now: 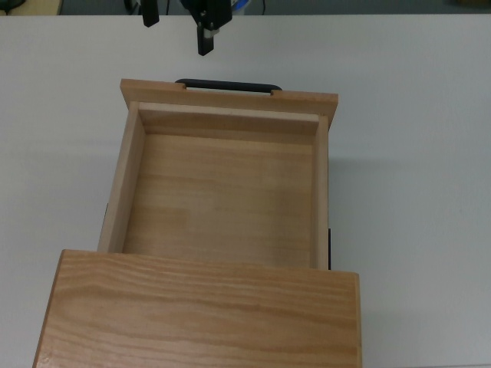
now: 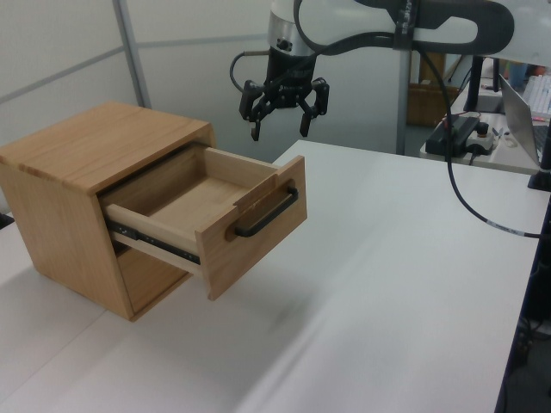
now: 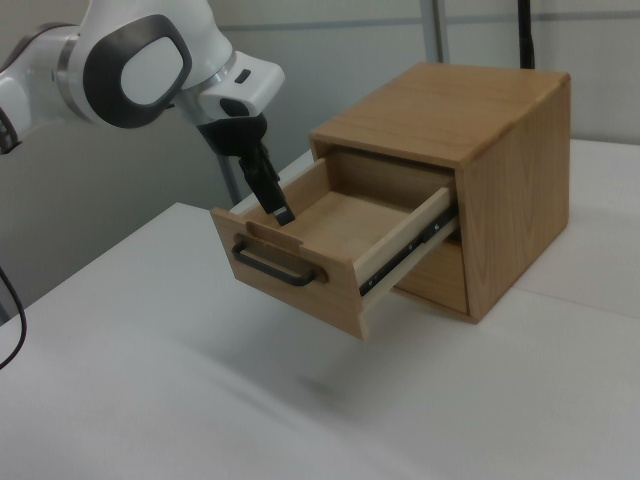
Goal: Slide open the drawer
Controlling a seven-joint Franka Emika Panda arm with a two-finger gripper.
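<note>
The light wooden drawer stands pulled far out of its cabinet, and its tray holds nothing. On the front panel sits the black U-shaped handle, also visible as the handle in the right view. My gripper hangs open in the air above and behind the front panel, touching nothing. In the top view the gripper is beyond the handle, towards the top view's upper left. One dark finger points down near the panel's top edge in the right view.
The cabinet rests on a white table. A black cable droops from the arm at the left view's right. Electronics and a laptop edge sit at the left view's far right. A metal post rises behind the cabinet.
</note>
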